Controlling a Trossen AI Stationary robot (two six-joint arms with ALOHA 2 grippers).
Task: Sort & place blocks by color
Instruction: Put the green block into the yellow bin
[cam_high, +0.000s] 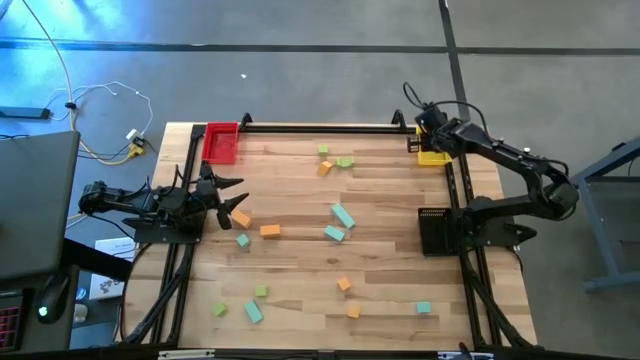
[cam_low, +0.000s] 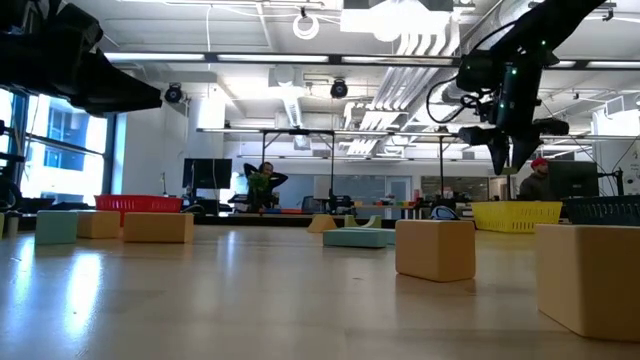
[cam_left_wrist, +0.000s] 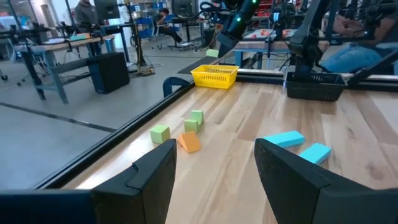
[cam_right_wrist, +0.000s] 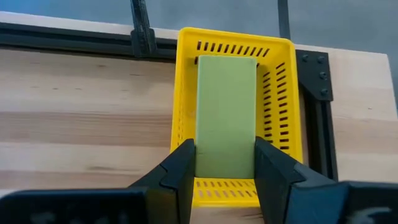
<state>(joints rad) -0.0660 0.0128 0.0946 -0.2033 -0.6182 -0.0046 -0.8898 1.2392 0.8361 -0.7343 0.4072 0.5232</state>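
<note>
Green block (cam_right_wrist: 226, 115) | clamped between right gripper (cam_right_wrist: 225, 163) fingers | above yellow tray (cam_right_wrist: 280, 93)

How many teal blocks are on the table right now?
5 teal blocks: two mid-table, one near the left gripper, two at the high view's bottom. More may be hidden.

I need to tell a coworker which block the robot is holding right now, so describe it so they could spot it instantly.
Start at the yellow tray at the table's far right corner, where the right gripper hangs directly above it. Clamped between its two dark fingers is the light green bar. Unlike the other blocks, it sits in the air, not on the wood.
</note>
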